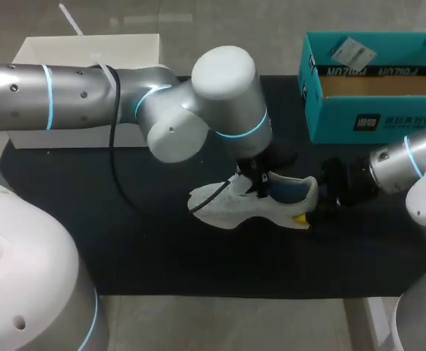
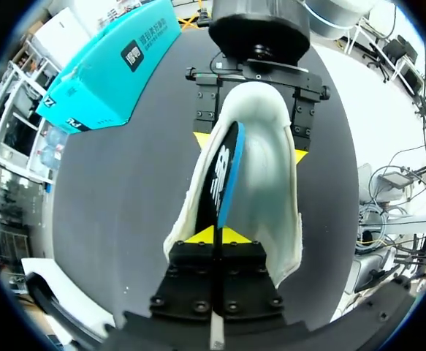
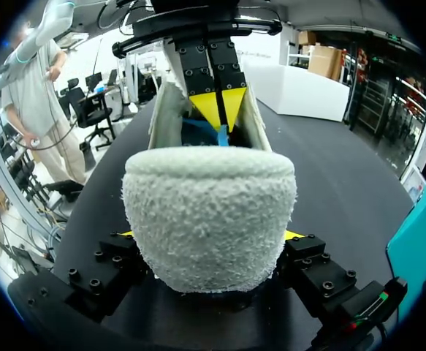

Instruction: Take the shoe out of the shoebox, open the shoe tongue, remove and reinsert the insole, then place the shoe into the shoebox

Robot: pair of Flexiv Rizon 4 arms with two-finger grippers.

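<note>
A white shoe [image 1: 234, 205] lies on its sole on the black mat, toe pointing to my left arm's side. My left gripper [image 1: 259, 186] hangs over the shoe's opening, shut on the edge of the blue and black insole [image 2: 223, 175], which stands on edge inside the shoe [image 2: 271, 183]. My right gripper [image 1: 307, 212] grips the fuzzy heel [image 3: 209, 212] from both sides, its yellow fingertips [image 3: 293, 235] just showing beside it. Seen from the right wrist, my left gripper [image 3: 218, 110] pinches the blue insole [image 3: 198, 135] beyond the heel.
The teal shoebox [image 1: 329, 110] stands open at the back right, close behind my right arm. A white box [image 1: 88, 51] sits at the back left. The black mat [image 1: 125, 219] stretches out in front and to the left of the shoe.
</note>
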